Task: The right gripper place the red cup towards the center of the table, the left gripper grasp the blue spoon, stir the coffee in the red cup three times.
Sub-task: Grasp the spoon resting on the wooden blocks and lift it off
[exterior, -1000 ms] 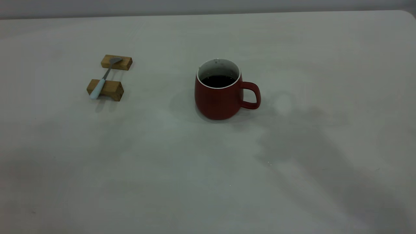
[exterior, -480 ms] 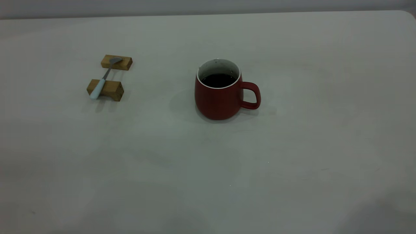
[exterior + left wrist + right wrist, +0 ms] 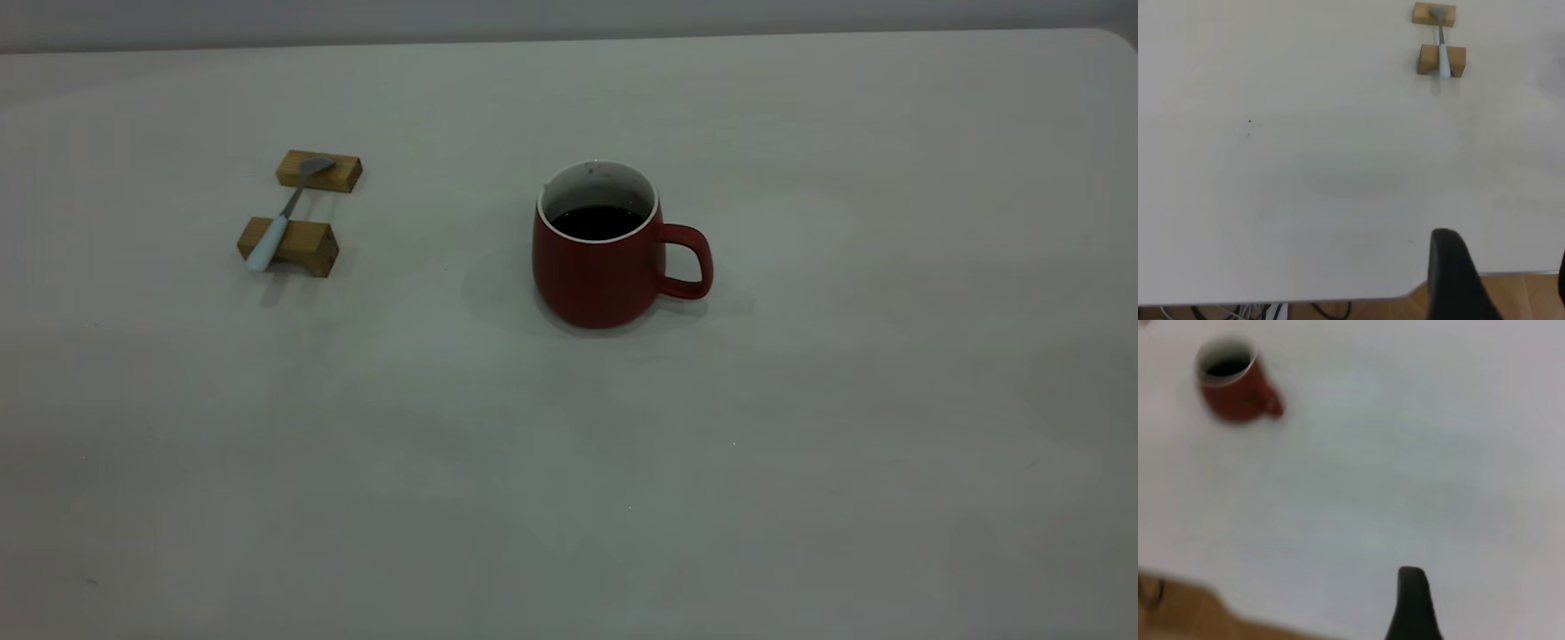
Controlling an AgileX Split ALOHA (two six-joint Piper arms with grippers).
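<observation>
1. Spoon: the blue spoon (image 3: 283,216) bridges two wooden blocks (image 3: 302,208) towards the left edge of the table (image 3: 800,427), its pale handle on the nearer block and its grey bowl on the farther one.
2. The red cup (image 3: 605,258) stands upright near the table's middle, with a white rim and its loop handle pointing right.
3. The coffee (image 3: 597,222) inside is dark, almost black.
4. The left gripper (image 3: 1508,287) hangs over the table's edge, holding nothing; it is open, though I cannot tell how far.
5. The right gripper (image 3: 1413,603) hovers empty, well apart from the cup; it is open, though how far is unclear.
</observation>
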